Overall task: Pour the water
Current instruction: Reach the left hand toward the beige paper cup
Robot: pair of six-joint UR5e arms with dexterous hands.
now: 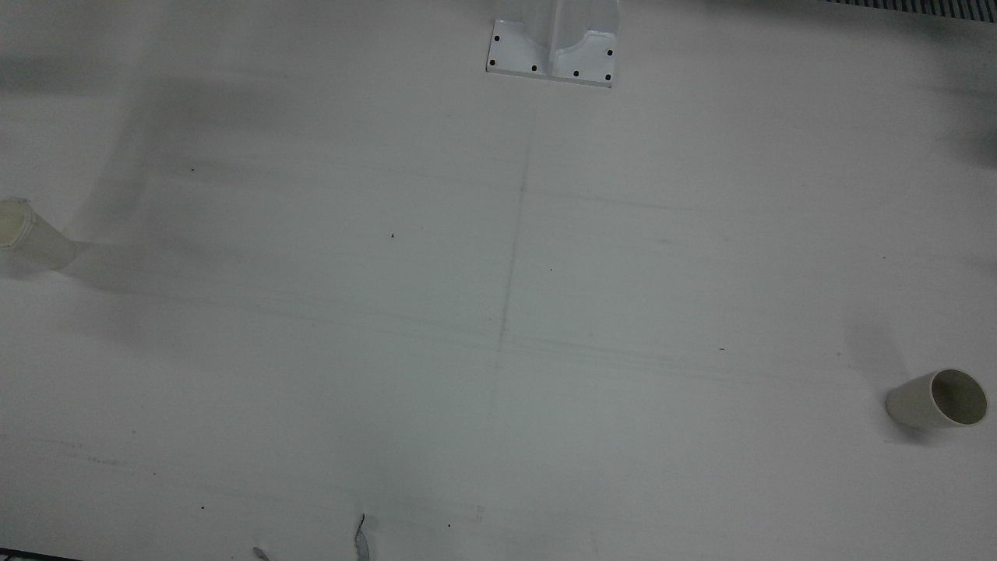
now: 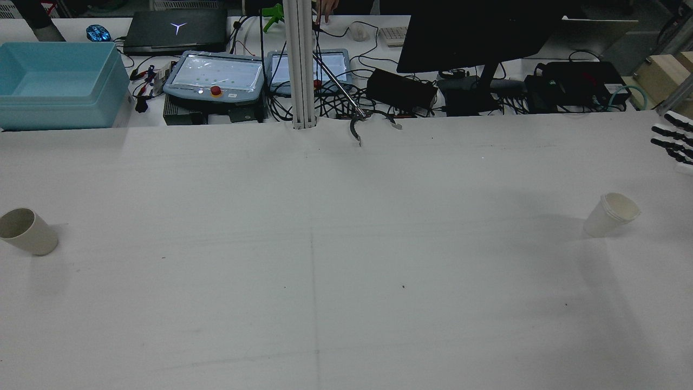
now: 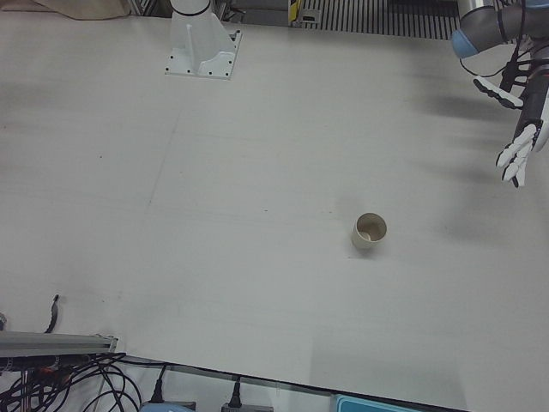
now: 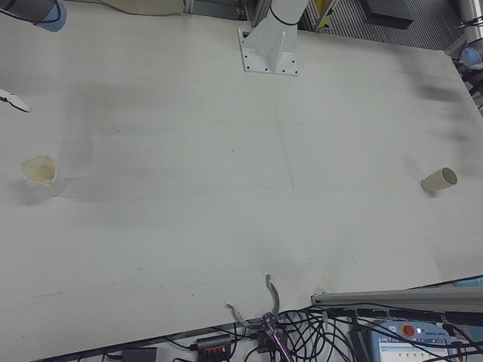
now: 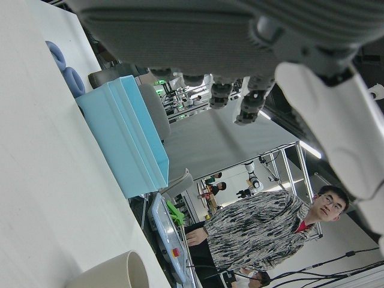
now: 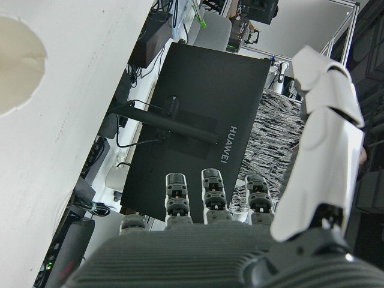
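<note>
A beige cup [image 2: 28, 232] stands on the white table on my left side, its mouth tilted toward the camera; it also shows as the beige cup [image 1: 938, 399] [image 3: 369, 230] [image 4: 439, 181], and its rim is at the bottom of the left hand view [image 5: 114, 273]. A white paper cup [image 2: 612, 214] [image 1: 31, 234] [image 4: 41, 173] [image 6: 18, 60] with a crumpled rim stands on my right side. My left hand [image 3: 521, 142] hovers open, well to the side of the beige cup. My right hand [image 2: 677, 143] is open at the table's edge, beyond the white cup. Neither hand touches a cup.
An arm pedestal [image 1: 553, 47] is bolted at the table's back. Beyond the far edge stand a blue bin [image 2: 59, 81], teach pendants [image 2: 216, 76], a monitor [image 2: 476, 32], an aluminium post [image 2: 300, 65] and cables. A person [image 5: 264, 228] stands behind the bench.
</note>
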